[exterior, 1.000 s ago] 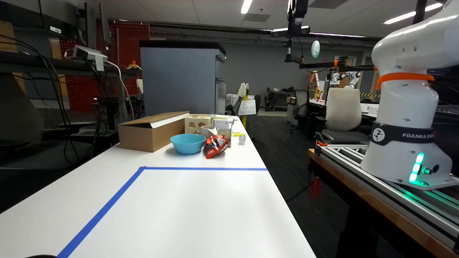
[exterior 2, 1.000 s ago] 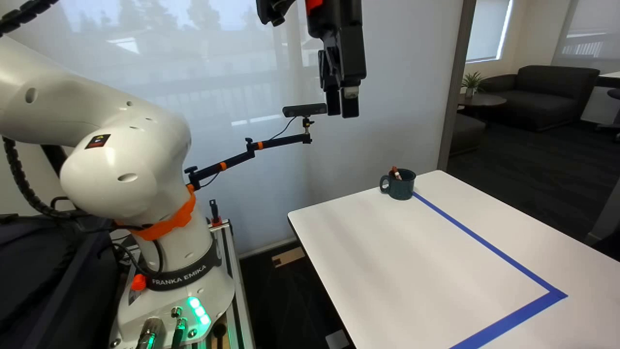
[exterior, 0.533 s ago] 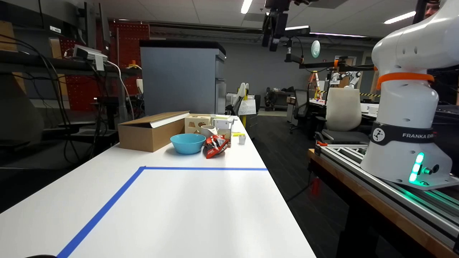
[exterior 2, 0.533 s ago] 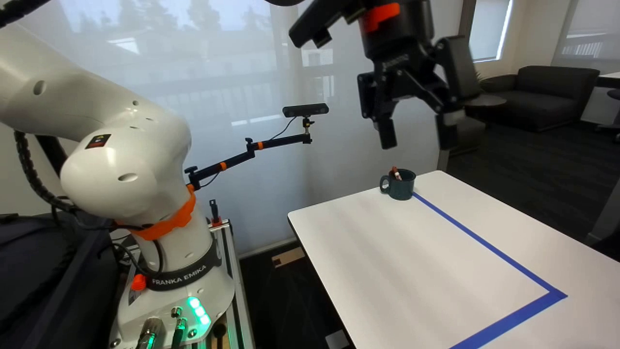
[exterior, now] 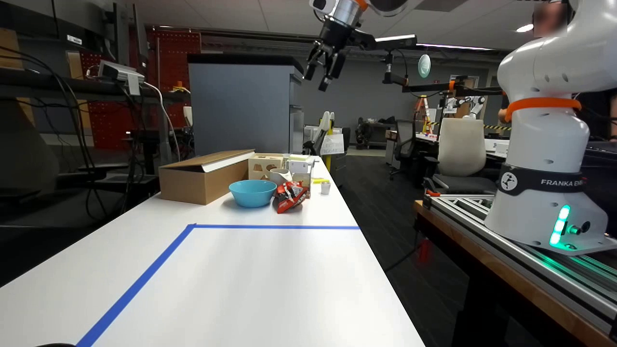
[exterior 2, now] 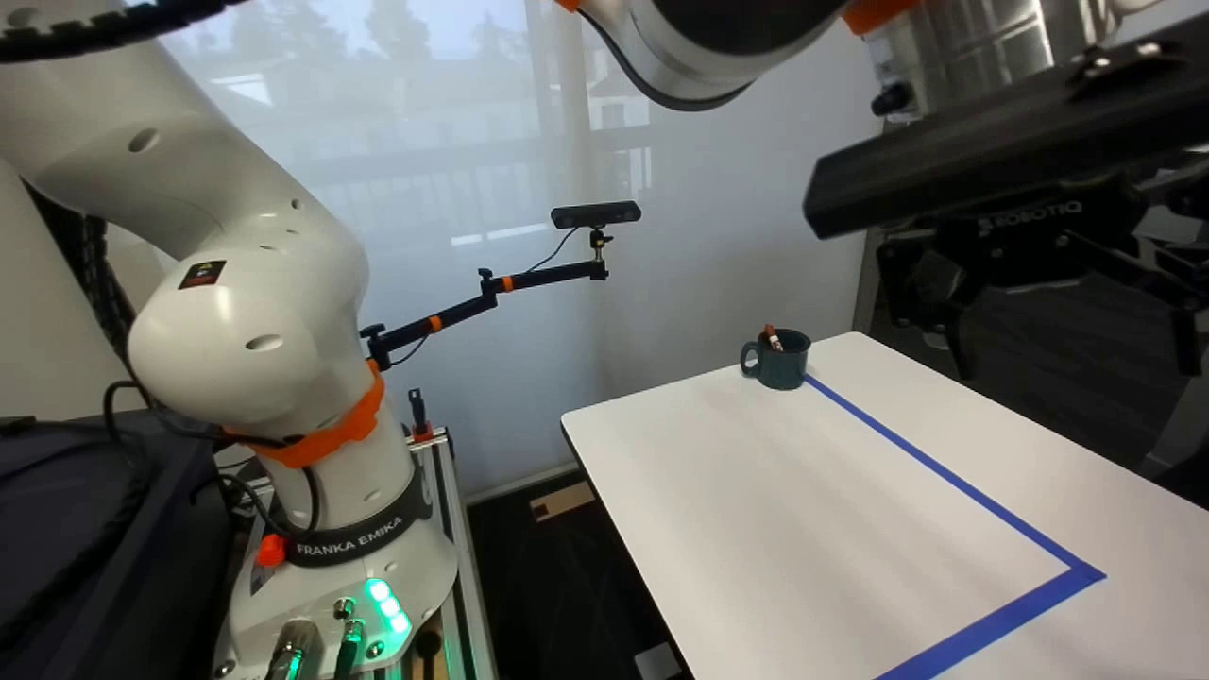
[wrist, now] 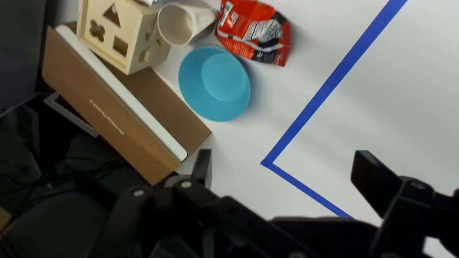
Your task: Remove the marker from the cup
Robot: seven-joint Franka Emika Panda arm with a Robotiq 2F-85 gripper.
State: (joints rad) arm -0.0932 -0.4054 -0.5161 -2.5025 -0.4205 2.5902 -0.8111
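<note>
the gripper hangs high above the white table, its fingers spread wide apart. in an exterior view the marker stands tilted in the dark green cup, its reddish end above the rim, leaning left. the cup sits upright at the table's far edge, handle to the left, beside the blue tape. in the wrist view a blue bowl sits left of a red packet.

Dark green cup, red-and-white marker
</note>
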